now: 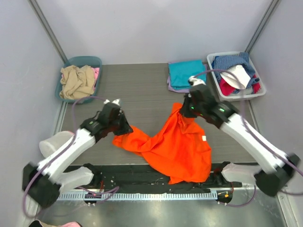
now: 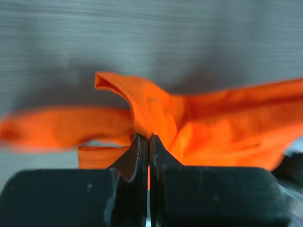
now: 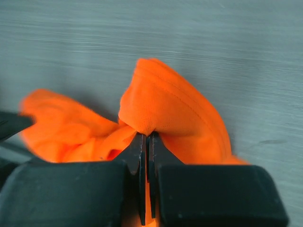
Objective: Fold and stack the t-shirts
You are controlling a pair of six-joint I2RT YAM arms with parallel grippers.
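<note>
The bright orange t-shirt (image 1: 177,146) hangs crumpled between my two grippers above the middle of the table, its lower part draped over the near edge. My left gripper (image 1: 124,128) is shut on the shirt's left end (image 2: 151,113). My right gripper (image 1: 185,109) is shut on its upper right end (image 3: 161,104). The teal t-shirt (image 1: 185,73) lies folded on top of the lavender one (image 1: 171,87) at the back of the table, right of centre.
A teal basket (image 1: 71,64) with beige and pink clothes stands at the back left. A white bin (image 1: 213,71) with blue, red and white clothes stands at the back right. Grey walls close in both sides.
</note>
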